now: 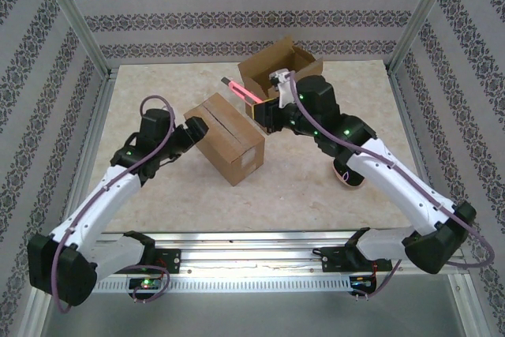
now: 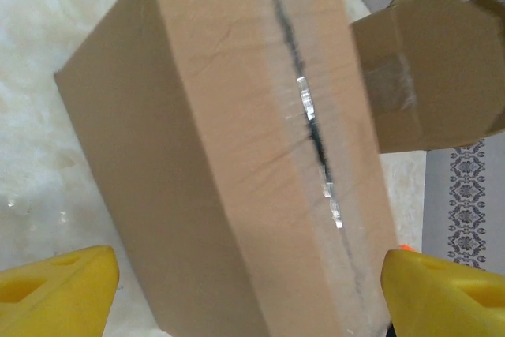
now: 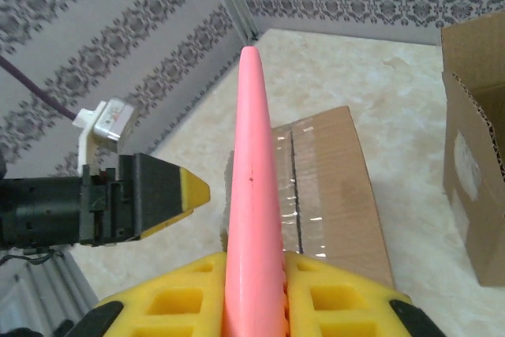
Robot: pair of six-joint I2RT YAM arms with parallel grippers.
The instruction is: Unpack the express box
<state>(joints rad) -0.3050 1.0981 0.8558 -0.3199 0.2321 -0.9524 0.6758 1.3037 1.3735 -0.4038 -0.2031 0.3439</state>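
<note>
The box (image 1: pixel 230 141), between the spread left jaws, needs a firm clamp before the pink cutter (image 3: pixel 252 163) pinched in the right jaws slits its tape (image 2: pixel 312 120).

Matt cardboard box (image 2: pixel 181 163) (glossy tape (image 2: pixel 312 116) along seam).

The gap between the left gripper's (image 2: pixel 248 286) fingers (image 2: pixel 55 293) is pretty much blocked by the sealed box (image 2: pixel 229 140), with bare table (image 2: pixel 31 140) left free outside one finger.
</note>
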